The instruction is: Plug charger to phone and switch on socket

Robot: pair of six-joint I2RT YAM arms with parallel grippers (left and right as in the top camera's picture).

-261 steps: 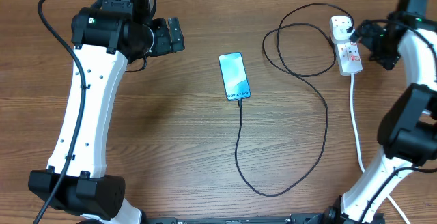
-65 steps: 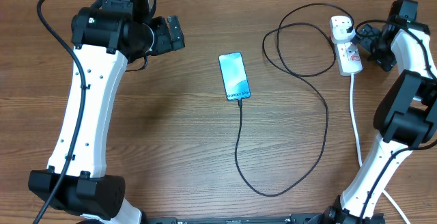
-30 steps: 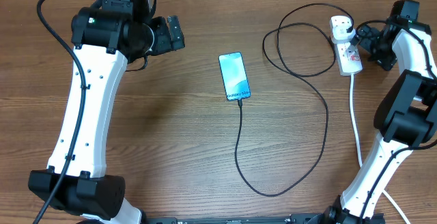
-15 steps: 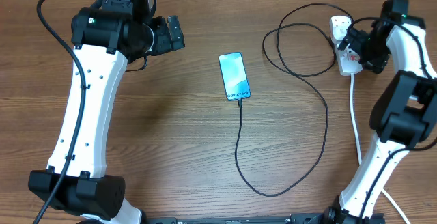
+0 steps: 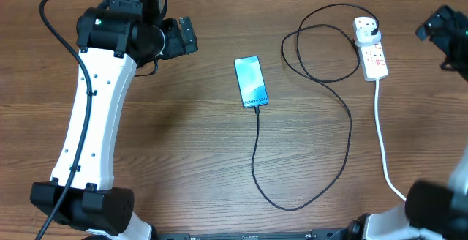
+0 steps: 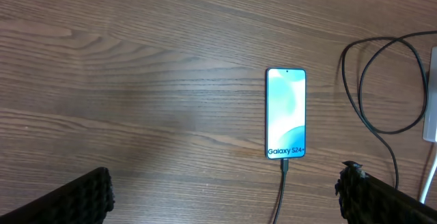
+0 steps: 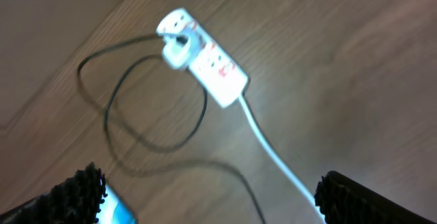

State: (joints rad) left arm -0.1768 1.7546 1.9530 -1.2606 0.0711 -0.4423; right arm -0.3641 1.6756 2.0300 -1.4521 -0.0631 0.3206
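Observation:
The phone [image 5: 251,81] lies flat at the table's middle, its teal screen lit; it also shows in the left wrist view [image 6: 285,113]. The black charger cable [image 5: 344,145] is plugged into the phone's near end and loops to a plug in the white socket strip [image 5: 370,47], which the blurred right wrist view [image 7: 203,59] also shows. My left gripper [image 6: 225,200] is open and empty, raised over the table's far left [image 5: 184,36]. My right gripper [image 7: 212,197] is open and empty, raised at the right edge [image 5: 442,35], apart from the socket.
The socket's thick white lead [image 5: 382,137] runs toward the front right edge. The left arm's white links [image 5: 91,123] stand over the table's left side. A black cable [image 5: 55,28] hangs by the left arm.
My right gripper was at the socket strip half a second ago; it has pulled up and away to the right edge. The phone, cable and left arm have not moved.

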